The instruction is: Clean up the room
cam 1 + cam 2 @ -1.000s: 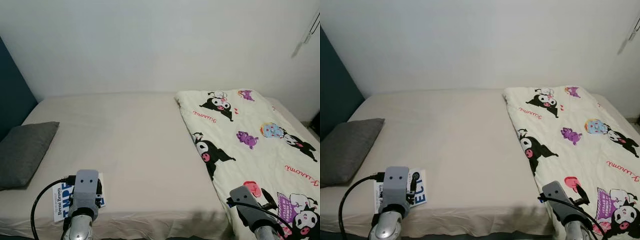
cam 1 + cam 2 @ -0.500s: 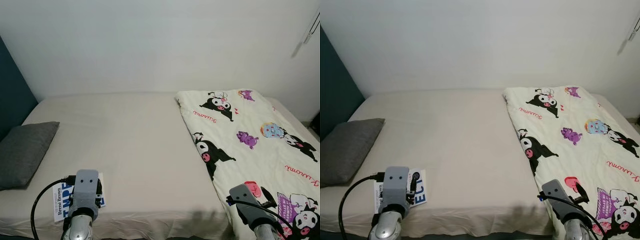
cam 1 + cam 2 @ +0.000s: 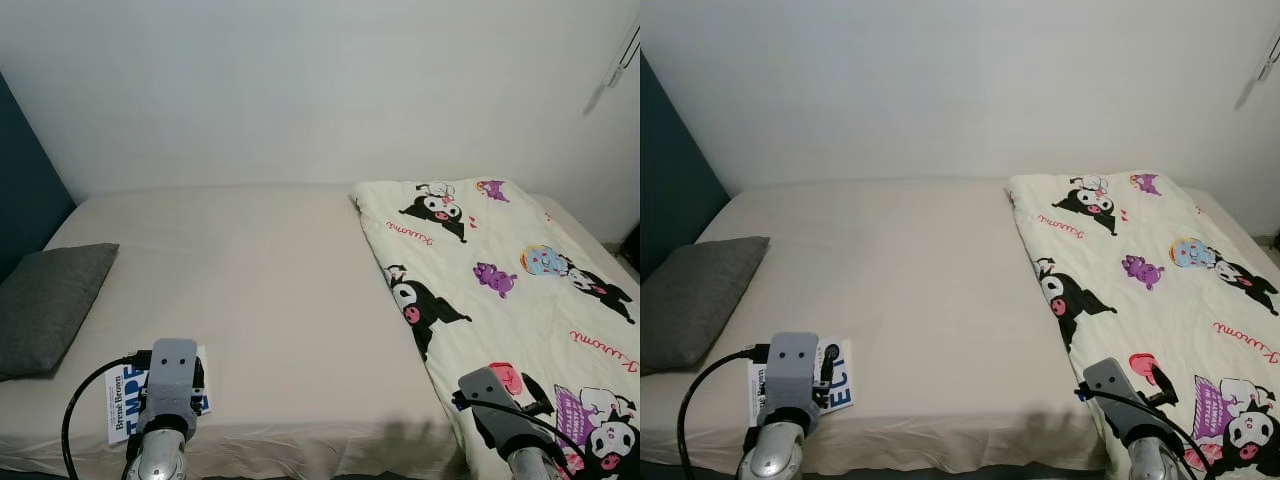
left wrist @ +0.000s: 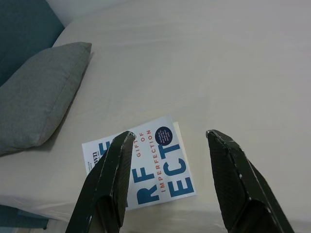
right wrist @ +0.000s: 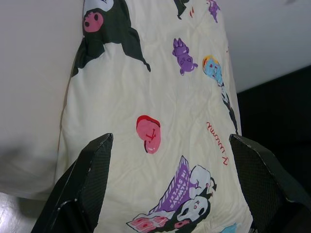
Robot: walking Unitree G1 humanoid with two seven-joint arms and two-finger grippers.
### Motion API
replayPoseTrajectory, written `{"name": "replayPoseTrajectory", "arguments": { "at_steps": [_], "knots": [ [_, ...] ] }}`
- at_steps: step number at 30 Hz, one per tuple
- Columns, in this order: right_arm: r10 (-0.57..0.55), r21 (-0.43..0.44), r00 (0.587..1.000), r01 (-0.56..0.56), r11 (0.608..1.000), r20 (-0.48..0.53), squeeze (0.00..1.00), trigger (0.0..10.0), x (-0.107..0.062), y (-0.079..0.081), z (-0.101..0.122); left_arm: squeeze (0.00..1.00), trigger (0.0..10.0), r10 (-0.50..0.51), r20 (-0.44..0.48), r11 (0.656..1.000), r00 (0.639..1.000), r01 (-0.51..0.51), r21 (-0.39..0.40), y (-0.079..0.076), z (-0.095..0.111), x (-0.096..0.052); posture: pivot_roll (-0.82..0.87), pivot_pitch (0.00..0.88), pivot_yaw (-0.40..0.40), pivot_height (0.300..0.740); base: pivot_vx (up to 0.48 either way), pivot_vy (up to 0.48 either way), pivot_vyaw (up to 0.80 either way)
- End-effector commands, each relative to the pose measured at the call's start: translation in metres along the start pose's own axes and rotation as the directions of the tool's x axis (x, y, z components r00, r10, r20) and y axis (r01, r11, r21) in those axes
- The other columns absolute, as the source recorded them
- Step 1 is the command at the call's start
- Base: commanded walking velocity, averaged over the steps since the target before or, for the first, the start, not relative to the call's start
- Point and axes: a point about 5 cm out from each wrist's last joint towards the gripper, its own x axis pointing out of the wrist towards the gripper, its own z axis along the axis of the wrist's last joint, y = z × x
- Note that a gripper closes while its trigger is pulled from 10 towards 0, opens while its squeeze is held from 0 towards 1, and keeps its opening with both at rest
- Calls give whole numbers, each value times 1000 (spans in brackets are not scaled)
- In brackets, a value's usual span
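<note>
Now | left claw (image 4: 167,141) wide apart above book (image 4: 150,167) | empty

cream cartoon-print blanket (image 3: 500,290), grey pillow (image 3: 45,305), white-and-blue book (image 4: 146,170), beige sheet (image 3: 260,270)

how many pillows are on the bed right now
1. A grey pillow lies at the bed's left edge, by the dark blue wall, just beyond the book. The patterned blanket on the right side could hide another.
</note>
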Motion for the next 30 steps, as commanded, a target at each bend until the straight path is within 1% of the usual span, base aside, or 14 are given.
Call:
{"name": "replayPoseTrajectory", "arguments": {
  "at_steps": [1,30],
  "knots": [
    [13,-2,1000,-13,1000,-28,0,10000,-3,5,-5,0,10000,-2,-18,1000,1000,2,13,2,-3,-1,27,143,3,740,0,0,0],
    [14,-3,999,-14,1000,-32,0,10000,-3,3,-8,0,10000,-4,-17,1000,1000,4,12,1,-4,-1,24,130,0,740,0,0,0]
  ]
}}
